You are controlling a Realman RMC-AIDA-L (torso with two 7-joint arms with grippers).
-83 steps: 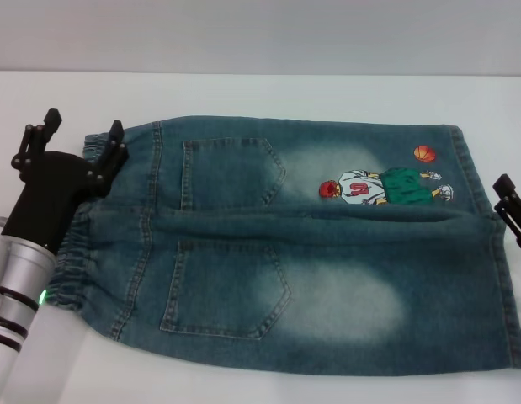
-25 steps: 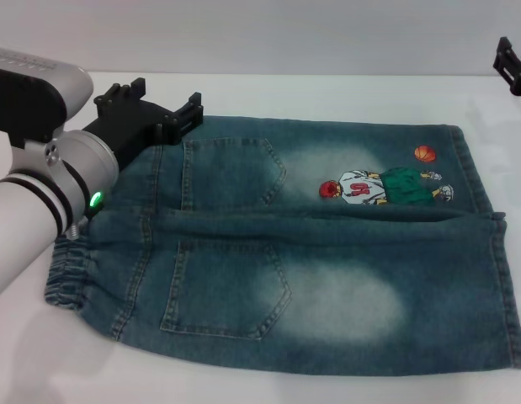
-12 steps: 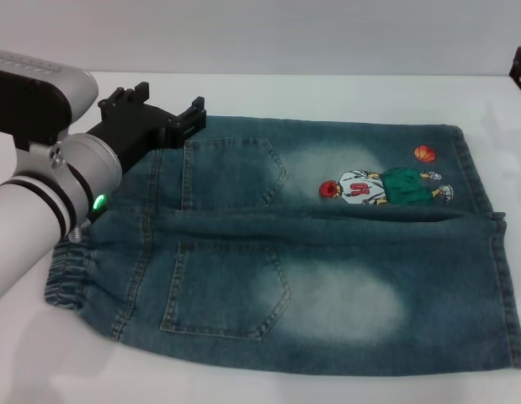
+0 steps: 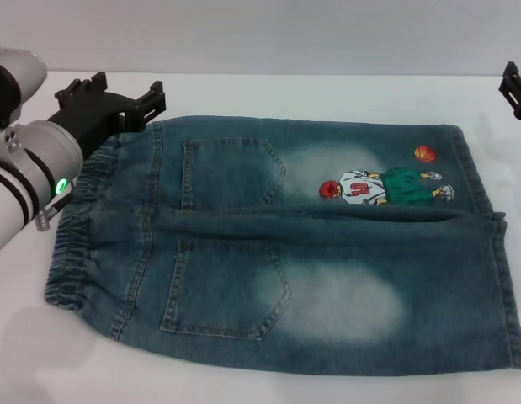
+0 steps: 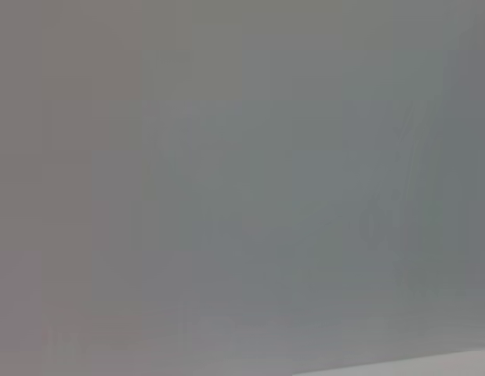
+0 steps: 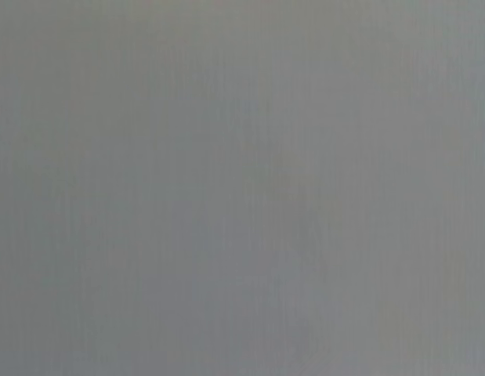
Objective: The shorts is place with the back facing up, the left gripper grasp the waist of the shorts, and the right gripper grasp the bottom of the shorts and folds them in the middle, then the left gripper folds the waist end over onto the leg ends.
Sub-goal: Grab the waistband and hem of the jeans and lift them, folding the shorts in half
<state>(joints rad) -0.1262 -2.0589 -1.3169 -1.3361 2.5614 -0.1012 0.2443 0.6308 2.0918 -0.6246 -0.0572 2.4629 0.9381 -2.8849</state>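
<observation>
The denim shorts (image 4: 285, 252) lie flat and back-up across the white worktop (image 4: 268, 88), filling most of its near half. The elastic waist (image 4: 71, 231) sits toward the worktop's left edge and the two leg ends (image 4: 496, 252) toward its right edge. The far leg carries the cartoon basketball-player print (image 4: 382, 187) and the orange ball (image 4: 424, 153). No fold has been made yet.

The main risk, judging from this layout, is a poor first grasp. The left end effector (image 4: 108, 99) hangs at the far corner of the waist, just beyond the cloth, so it may close on only the puckered edge or on one layer, and the waistband would then slip free as it lifts. If the two arms lift unevenly, the centre fold could come out skewed, leaving the legs misaligned.

The left end effector's prongs stand spread apart and hold nothing; they do not touch the waistband. Only a small part of the right end effector (image 4: 517, 91) shows at the worktop's far right edge, well apart from the leg ends, and its opening cannot be told. Both wrist views show only blank grey.
</observation>
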